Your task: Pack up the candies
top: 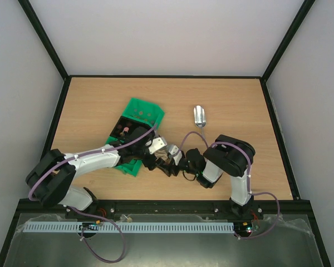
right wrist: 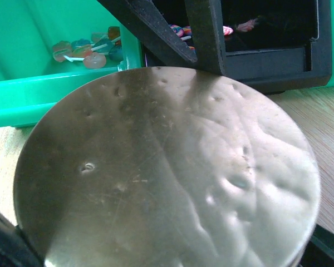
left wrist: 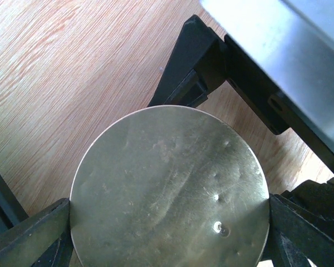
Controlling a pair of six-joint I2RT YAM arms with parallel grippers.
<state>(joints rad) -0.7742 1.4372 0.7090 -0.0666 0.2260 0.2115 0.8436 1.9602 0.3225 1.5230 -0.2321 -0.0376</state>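
Clearly the candies (right wrist: 86, 53) are lying in the green tray (right wrist: 55, 94), showing at eleven o'clock in the right wrist view. They are a small cluster of tiny wrapped sweets, pinkish, brownish and teal, with thin pale bits sticking out. They are resting on the tray floor just behind its near wall. More tiny sweets, striped and pink, are peeking out of the black box (right wrist: 267, 55) at twelve to one o'clock, which is sitting within the tray. From overhead only a couple of pink specks are showing in that dark box, and the tray is lying at ten o'clock from the middle of the counter (top: 100, 100).

Both arms are meeting just beside the tray's five o'clock corner at a round metal disc (left wrist: 170, 189), dull gold, scratched and dimpled. The left jaws are pressing on the disc's rim at eight and four o'clock in the left wrist view, clamping it. The right jaws are showing only as dark corners at seven and five o'clock of their own view, so I cannot tell whether they are gripping or standing apart. The silver scoop (top: 199, 115) is lying on the counter at one o'clock from the meeting jaws, apart from them.
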